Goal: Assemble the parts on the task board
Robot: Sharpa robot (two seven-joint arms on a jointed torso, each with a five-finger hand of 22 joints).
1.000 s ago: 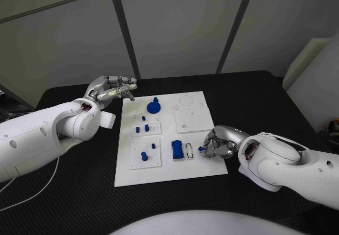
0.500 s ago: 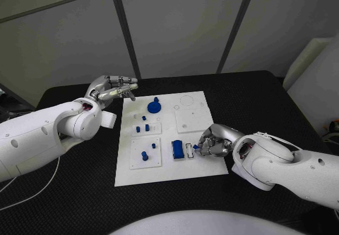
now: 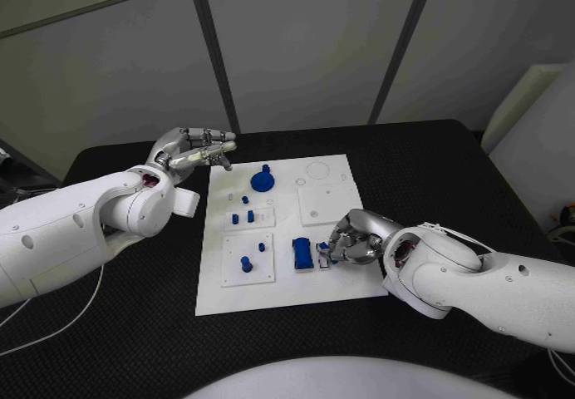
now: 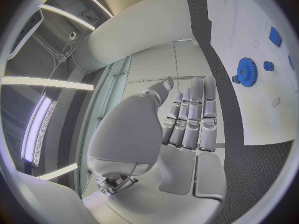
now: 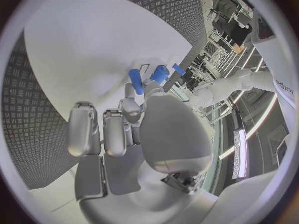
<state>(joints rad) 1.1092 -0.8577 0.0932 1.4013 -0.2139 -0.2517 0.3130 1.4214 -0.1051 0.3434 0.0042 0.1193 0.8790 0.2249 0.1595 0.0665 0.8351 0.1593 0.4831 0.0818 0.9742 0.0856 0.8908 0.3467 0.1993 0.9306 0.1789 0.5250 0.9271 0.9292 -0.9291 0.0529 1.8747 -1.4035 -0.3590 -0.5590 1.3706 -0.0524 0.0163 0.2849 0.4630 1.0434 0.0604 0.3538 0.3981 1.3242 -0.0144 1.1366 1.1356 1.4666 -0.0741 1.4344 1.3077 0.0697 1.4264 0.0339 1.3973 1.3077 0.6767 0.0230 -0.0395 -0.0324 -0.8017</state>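
In the head view, the right hand (image 3: 356,241) is pinching a small blue piece (image 3: 325,248) just above the white board (image 3: 287,291) on the black counter (image 3: 455,174), beside a blue block (image 3: 302,253), while the left hand (image 3: 192,150) is hovering off the board's far left corner, holding nothing. In the left wrist view, that hand's fingers (image 4: 193,115) are lying straight and side by side, with a blue gear (image 4: 246,72) sitting on the board. In the right wrist view, the fingertips (image 5: 138,90) are gripping the blue piece (image 5: 136,77) over the board.

The left robot hand (image 3: 192,150) hovers with fingers extended together, while the right robot hand (image 3: 352,238) is curled, fingertips pinching.
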